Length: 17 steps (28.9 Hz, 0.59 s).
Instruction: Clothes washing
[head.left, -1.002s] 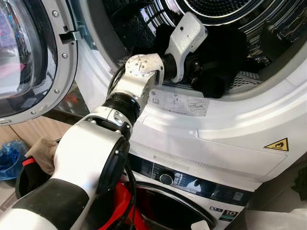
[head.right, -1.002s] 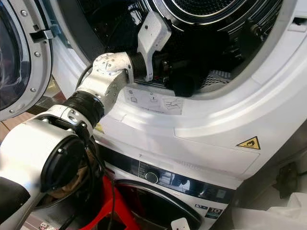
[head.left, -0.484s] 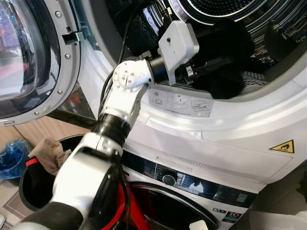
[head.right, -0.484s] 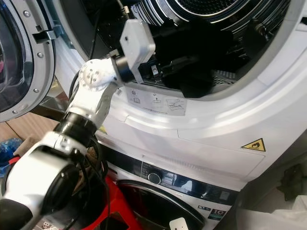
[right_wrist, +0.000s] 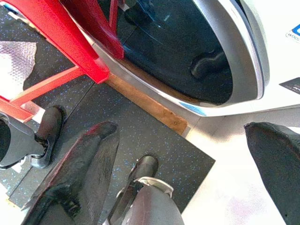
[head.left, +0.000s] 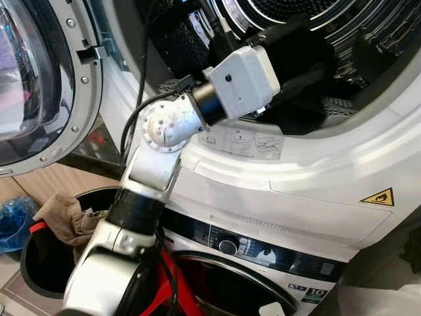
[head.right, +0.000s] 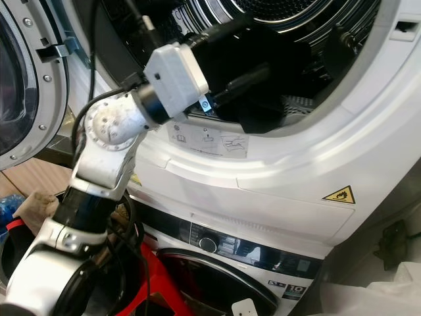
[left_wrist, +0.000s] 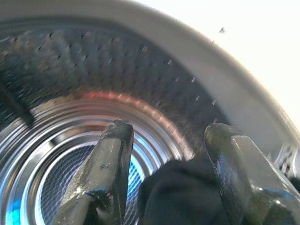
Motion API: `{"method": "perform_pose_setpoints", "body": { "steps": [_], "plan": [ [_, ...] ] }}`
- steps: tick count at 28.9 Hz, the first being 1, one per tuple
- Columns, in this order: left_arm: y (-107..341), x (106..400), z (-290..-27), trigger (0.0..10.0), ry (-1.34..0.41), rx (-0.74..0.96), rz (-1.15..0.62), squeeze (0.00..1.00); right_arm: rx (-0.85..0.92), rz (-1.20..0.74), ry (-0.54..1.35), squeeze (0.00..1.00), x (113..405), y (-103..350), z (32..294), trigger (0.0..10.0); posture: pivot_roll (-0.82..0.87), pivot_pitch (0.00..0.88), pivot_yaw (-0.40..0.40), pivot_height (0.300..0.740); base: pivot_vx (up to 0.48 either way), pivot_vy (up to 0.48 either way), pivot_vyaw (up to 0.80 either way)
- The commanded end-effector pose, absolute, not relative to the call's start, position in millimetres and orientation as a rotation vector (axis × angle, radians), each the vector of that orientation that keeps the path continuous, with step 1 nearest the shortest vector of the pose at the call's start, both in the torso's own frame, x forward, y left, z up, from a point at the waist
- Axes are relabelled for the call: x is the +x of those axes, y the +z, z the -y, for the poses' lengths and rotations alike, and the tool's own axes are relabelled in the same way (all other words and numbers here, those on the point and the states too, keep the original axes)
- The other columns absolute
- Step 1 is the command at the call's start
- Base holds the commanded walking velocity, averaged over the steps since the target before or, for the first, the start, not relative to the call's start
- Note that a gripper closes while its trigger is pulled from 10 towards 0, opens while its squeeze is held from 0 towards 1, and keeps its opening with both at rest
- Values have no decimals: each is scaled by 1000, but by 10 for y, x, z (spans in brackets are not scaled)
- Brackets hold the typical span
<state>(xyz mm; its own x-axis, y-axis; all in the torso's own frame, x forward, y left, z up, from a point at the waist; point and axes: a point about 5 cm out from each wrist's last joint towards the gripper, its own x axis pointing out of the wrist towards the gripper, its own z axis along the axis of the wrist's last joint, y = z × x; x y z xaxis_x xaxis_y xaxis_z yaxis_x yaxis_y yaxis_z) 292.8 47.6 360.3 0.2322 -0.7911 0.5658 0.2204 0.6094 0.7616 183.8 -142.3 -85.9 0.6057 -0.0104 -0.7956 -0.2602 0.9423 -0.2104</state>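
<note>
We see the big drum (head.left: 309,20) with its door (head.left: 39,79) swung open to the left, so clothes can go in. Our left gripper (left_wrist: 164,164) reaches inside, fingers spread around a dark cloth (left_wrist: 183,197). Our right gripper (right_wrist: 187,154) hangs low and far away, wide open.

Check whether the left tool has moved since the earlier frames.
Yes. The left tool has turned and risen inside the drum, drawing back a little toward the opening.

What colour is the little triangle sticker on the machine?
Yellow, with a black flame: the warning sticker shows best in the left eye view.
</note>
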Motion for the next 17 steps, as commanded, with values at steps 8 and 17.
{"method": "perform_pose_setpoints", "body": {
  "steps": [8,17],
  "plan": [
    [3173,2693,-547,10000,-671,643,1069,0,-308,-907,136,0,1828,-862,1385,10000,64,41,78,740,0,0,0],
    [2938,2691,-692,10000,-495,651,994,0,-306,-899,119,0,1835,-857,1393,10000,57,43,83,740,0,0,0]
  ]
}}
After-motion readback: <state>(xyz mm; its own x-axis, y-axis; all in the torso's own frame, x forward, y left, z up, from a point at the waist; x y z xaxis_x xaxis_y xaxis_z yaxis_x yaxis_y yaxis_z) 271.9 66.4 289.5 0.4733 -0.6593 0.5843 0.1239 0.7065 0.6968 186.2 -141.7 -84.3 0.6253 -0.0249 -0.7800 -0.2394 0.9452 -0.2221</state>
